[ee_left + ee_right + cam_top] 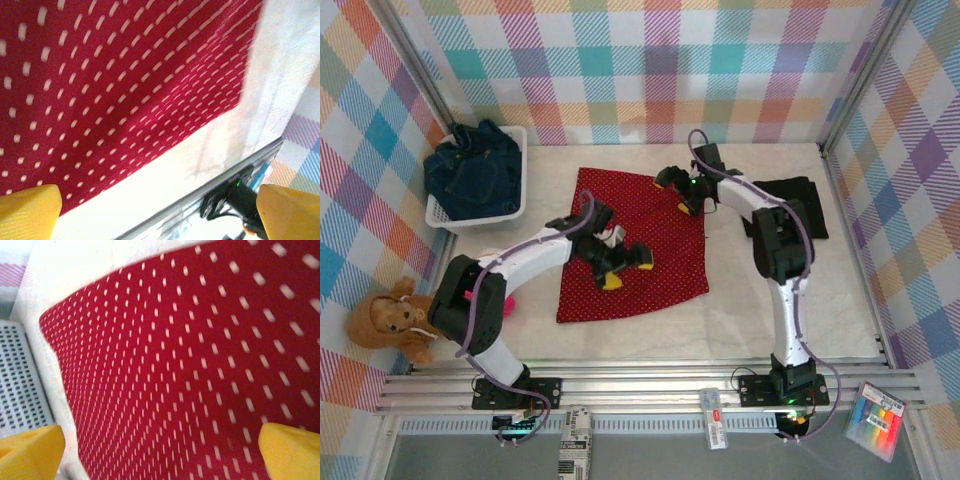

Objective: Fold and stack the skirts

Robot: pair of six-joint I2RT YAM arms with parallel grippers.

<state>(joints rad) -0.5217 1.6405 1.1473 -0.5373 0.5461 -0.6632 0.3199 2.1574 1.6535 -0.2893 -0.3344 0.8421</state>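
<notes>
Two arms are reaching over one red dotted skirt [670, 280], which is lying spread flat at the centre of the frame on the white table [840, 300]. One black skirt [798, 195] is lying flat right of centre, close to the right wall and partly hidden by the right arm. One white basket [515, 212] at upper left is holding a heap of dark denim skirts [470, 170]; you cannot count them from above. One brown plush toy [390, 322] is sitting at the left edge.

Your left gripper [626, 272] is hovering over the red skirt's middle with the elbow bent, jaws standing wide apart and gripping nothing. Your right gripper [672, 194] is hanging over the skirt's upper edge, jaws likewise spread wide and empty. In the left wrist view the yellow fingertips [27, 212] are flanking dotted cloth without pinching it.

Bare table is showing along the skirt's lower edge and at lower right, below the black skirt. The skirt's upper left corner is lying near the basket, apart from it.
</notes>
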